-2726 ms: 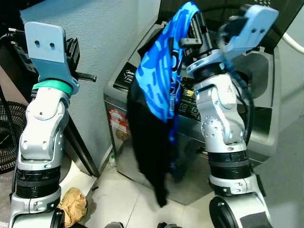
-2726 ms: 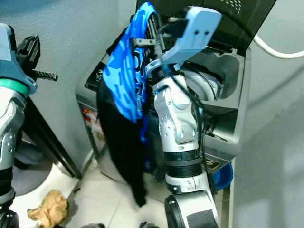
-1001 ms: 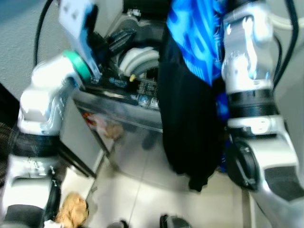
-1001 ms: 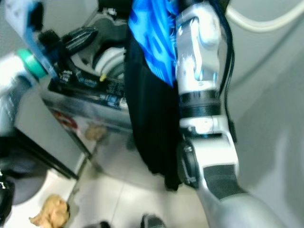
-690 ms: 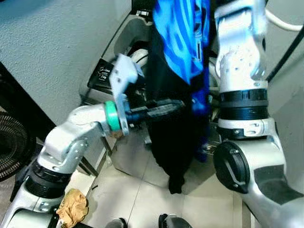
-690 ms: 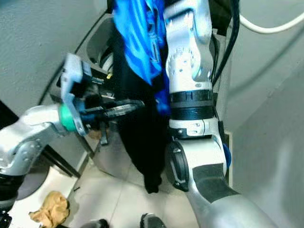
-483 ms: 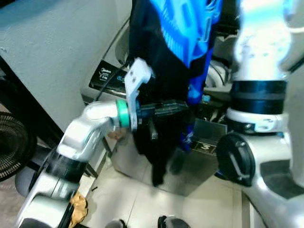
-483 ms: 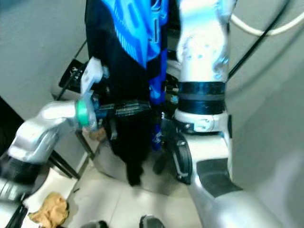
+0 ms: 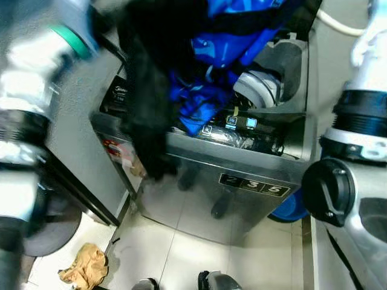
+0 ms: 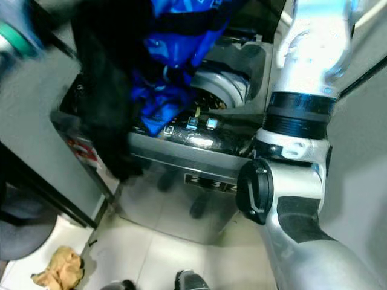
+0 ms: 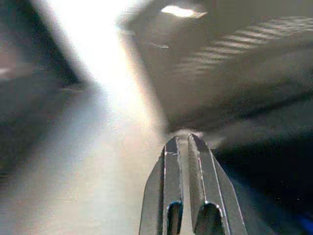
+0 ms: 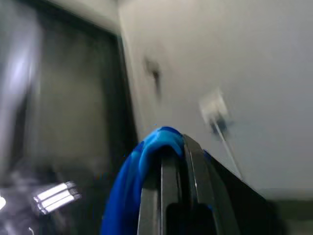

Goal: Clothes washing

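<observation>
A: What lay nearest the camera?

B: The tiled floor [image 9: 199, 254], with a crumpled tan rag [image 9: 83, 266] on it at the left, near a dark round base [image 9: 57, 220]. On the right, the right arm [image 9: 354, 181] rose past a black round joint.

A: And behind that?

B: A grey top-loading washer [image 9: 242, 187] stood against the wall, with digits on its front panel and a row of lit buttons on the control strip [image 9: 239, 124] above. Its lid was up and the drum opening [image 9: 260, 90] showed pale inside.

A: Where was the garment?

B: The blue and black garment [image 9: 205, 66] hung over the washer's open top. Its blue part bunched above the control strip, and a long black part [image 9: 145, 115] trailed down over the washer's left front corner.

A: What about the left arm?

B: It was blurred at the upper left, with its green ring [image 9: 75, 39] beside the black cloth. In the wrist view the left gripper [image 11: 185, 142] had its fingers pressed together, nothing visible between them.

A: And the right one?

B: In its wrist view the right gripper [image 12: 175, 149] had its fingers closed on a fold of the blue cloth, held up before a pale wall [image 12: 234, 63].
</observation>
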`<state>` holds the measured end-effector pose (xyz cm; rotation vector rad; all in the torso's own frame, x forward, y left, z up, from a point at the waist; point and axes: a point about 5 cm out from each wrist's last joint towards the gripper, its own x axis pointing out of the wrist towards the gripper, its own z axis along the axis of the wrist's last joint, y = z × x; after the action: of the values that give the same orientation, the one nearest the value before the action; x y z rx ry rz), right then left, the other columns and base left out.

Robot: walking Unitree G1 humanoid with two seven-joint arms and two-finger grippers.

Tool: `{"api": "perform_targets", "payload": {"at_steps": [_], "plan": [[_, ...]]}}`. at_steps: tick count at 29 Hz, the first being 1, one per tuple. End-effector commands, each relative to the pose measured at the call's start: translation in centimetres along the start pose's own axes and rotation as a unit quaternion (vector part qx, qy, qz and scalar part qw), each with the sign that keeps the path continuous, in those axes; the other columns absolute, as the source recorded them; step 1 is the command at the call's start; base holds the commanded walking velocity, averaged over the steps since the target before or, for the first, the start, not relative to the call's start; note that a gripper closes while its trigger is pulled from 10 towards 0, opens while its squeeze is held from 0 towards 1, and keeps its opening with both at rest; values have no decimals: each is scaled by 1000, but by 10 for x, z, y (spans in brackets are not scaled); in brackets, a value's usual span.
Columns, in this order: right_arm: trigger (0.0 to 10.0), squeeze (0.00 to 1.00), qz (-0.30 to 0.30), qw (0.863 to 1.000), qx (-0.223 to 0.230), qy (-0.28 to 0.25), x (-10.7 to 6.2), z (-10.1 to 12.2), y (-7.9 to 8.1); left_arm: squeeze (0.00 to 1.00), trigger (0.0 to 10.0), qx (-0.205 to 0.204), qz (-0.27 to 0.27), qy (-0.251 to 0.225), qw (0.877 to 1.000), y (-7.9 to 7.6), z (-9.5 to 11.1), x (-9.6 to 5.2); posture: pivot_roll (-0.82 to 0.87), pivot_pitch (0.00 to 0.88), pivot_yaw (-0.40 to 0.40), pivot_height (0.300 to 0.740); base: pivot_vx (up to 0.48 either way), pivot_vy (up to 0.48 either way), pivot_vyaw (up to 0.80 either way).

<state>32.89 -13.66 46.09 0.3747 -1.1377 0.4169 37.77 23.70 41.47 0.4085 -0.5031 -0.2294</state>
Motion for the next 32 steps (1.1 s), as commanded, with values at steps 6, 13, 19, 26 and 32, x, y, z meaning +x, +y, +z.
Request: {"api": "perform_targets", "payload": {"at_steps": [6, 13, 19, 26, 32], "plan": [[10000, 0, 61, 986, -58, 140, -32, -84, 62, 0, 10000, -13, 11, 47, 999, 13, -17, -6, 67, 100, 21, 740, 0, 0, 0], [10000, 0, 112, 965, -54, 230, -63, -129, 108, 0, 10000, -73, -135, 66, 986, -41, -51, -10, 66, 101, 13, 740, 0, 0, 0], [10000, 0, 160, 941, -65, 291, -88, -155, 138, 0, 10000, -165, -296, 23, 940, -123, -57, -35, 70, 108, 0, 740, 0, 0, 0], [10000, 0, 98, 915, -147, 362, -100, -175, 114, 0, 10000, -245, -367, -4, 897, -199, -37, -94, 86, 117, 4, 740, 0, 0, 0], [10000, 1000, 15, 894, -214, 395, -101, -176, 67, 0, 10000, -259, -342, 10, 903, -215, -34, -123, 90, 123, 9, 740, 0, 0, 0]]}}
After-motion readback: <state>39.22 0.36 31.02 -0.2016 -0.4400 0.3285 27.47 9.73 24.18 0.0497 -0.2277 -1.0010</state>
